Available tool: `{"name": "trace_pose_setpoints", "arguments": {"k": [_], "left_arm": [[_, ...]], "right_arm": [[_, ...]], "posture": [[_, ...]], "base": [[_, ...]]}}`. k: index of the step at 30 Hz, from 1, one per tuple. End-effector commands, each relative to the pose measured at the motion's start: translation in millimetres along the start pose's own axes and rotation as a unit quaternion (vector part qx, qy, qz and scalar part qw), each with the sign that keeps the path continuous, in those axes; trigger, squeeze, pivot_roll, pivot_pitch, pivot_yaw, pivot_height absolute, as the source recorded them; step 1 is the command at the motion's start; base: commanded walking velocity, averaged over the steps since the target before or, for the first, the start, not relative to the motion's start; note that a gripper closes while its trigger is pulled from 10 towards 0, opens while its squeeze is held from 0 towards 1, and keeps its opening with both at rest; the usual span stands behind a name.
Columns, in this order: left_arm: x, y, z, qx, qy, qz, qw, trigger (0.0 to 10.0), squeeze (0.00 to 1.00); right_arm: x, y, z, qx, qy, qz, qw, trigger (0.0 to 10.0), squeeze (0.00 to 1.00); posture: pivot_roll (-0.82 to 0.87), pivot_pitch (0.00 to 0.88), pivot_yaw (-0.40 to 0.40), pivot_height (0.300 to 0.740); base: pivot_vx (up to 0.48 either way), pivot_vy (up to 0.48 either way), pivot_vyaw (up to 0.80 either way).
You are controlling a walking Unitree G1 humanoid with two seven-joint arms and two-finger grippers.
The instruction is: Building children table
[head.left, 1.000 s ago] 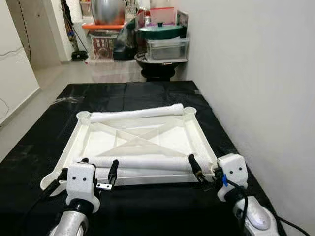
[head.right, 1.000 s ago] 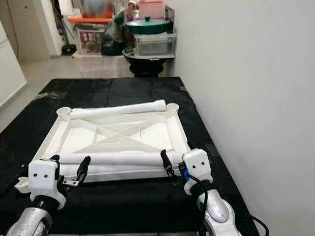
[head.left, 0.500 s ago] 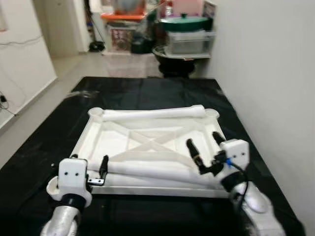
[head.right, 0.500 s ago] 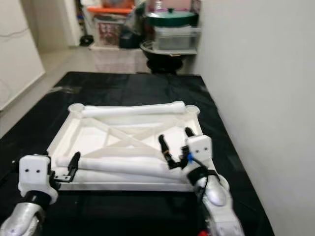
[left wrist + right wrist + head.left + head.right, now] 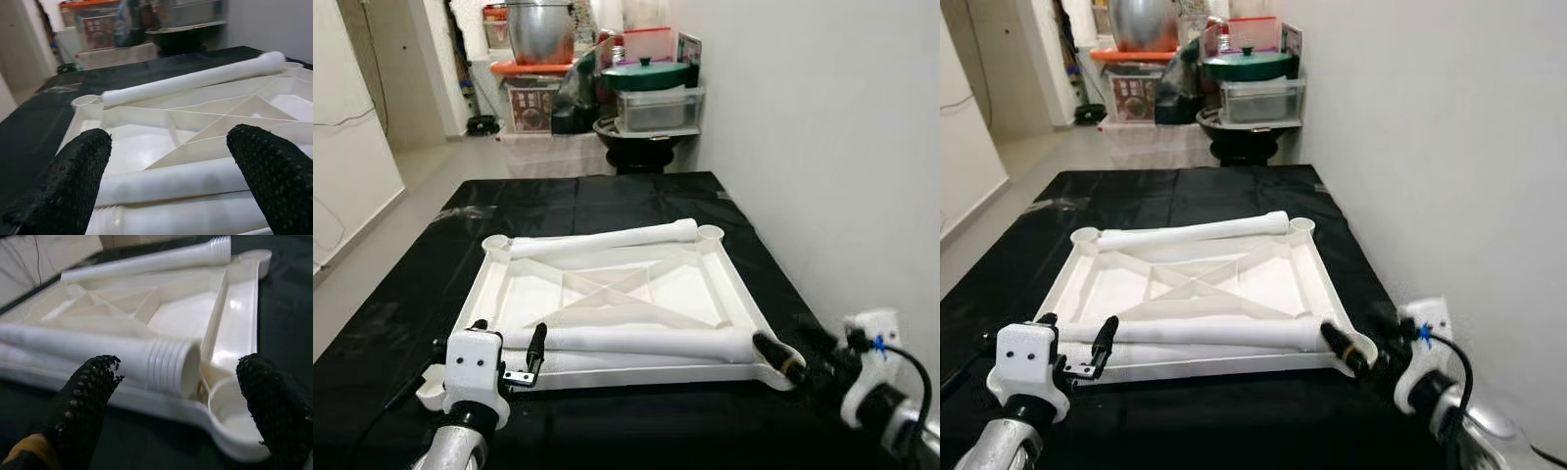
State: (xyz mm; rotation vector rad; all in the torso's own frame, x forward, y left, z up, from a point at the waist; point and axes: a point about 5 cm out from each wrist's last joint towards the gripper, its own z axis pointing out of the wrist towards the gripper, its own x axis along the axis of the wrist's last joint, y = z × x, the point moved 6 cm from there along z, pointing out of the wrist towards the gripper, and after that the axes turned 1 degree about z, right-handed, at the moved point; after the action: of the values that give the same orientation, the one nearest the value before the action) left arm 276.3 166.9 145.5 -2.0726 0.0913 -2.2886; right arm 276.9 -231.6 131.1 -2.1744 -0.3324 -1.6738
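A white moulded-plastic children's tabletop (image 5: 607,294) lies upside down on a black cloth-covered work surface (image 5: 607,196), its ribbed underside facing up and a round leg socket at each corner. 3 white plastic tube legs rest loose across it: one leg (image 5: 602,238) along the far edge between the 2 far sockets, the other two side by side along the near edge, one with its ribbed threaded end (image 5: 173,367) pointing toward the near right corner socket (image 5: 234,418).

The left gripper (image 5: 504,354) hovers at the near left corner of the tabletop with its fingers spread apart, holding nothing; its wrist view looks out between both pads over the near legs. The right gripper (image 5: 795,357) sits low just beyond the near right corner, also spread wide and empty, with the leg's threaded end and the socket framed between its fingers (image 5: 85,396).

No leg appears fitted yet, so assembly looks to be at its start: picking up a near leg. Next, the right gripper probably needs to close around the threaded end, lift and stand the tube upright, then seat and twist it into the corner socket.
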Motion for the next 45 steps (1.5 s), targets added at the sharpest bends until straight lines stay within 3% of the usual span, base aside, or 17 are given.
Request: {"name": "trace_pose_setpoints", "arguments": {"k": [1, 10, 14, 16, 30, 34, 38, 45], "left_arm": [[0, 1.4, 0.0, -0.010, 0.004, 0.002, 1.000, 10.0, 0.00], [-11, -1.5, -16.4, -0.027, -0.011, 0.036, 0.999, 10.0, 0.00], [-21, -7.7, -22.0, -0.015, -0.029, 0.037, 0.999, 10.0, 0.00], [-16, -9.0, -18.1, -0.009, -0.021, 0.036, 0.999, 10.0, 0.00], [-19, -6.4, -17.1, -0.012, -0.021, 0.035, 0.999, 10.0, 0.00], [-18, -5.2, -15.9, -0.014, -0.020, 0.034, 0.999, 10.0, 0.00], [-19, -5.4, -14.8, -0.013, -0.020, 0.034, 0.999, 10.0, 0.00], [-19, -4.8, -15.5, -0.010, -0.019, 0.031, 0.999, 10.0, 0.00]], "right_arm": [[-5, 1.8, 1.3, 0.003, -0.023, -0.015, 1.000, 10.0, 0.00], [-3, -0.9, 19.8, 0.003, -0.014, -0.007, 1.000, 10.0, 0.00], [-6, -18.3, 35.0, 0.041, -0.020, 0.002, 0.999, 10.0, 0.00], [-13, -30.0, 41.9, 0.075, -0.037, 0.007, 0.996, 10.0, 0.00], [-21, -15.9, 36.4, 0.053, -0.060, -0.001, 0.997, 10.0, 0.00], [-24, -20.8, 37.0, 0.060, -0.065, 0.004, 0.996, 10.0, 0.00], [-35, -42.0, 40.6, 0.105, -0.085, 0.018, 0.991, 10.0, 0.00], [-33, -44.9, 47.4, 0.110, -0.079, 0.019, 0.991, 10.0, 0.00]], "posture": [[-0.01, 0.000, 0.002, 0.740], [0.01, 0.000, -0.005, 0.740], [0.02, 0.000, -0.011, 0.740], [0.04, 0.000, -0.020, 0.740], [0.03, 0.000, -0.014, 0.740], [0.03, 0.000, -0.013, 0.740], [0.04, 0.000, -0.020, 0.740], [0.04, 0.000, -0.026, 0.740]], "base": [[0.000, 0.000, 0.00], [0.000, 0.000, 0.00], [0.000, 0.000, 0.00], [0.000, 0.000, 0.00], [0.000, 0.000, 0.00], [0.000, 0.000, 0.00], [0.000, 0.000, 0.00], [0.000, 0.000, 0.00]]}}
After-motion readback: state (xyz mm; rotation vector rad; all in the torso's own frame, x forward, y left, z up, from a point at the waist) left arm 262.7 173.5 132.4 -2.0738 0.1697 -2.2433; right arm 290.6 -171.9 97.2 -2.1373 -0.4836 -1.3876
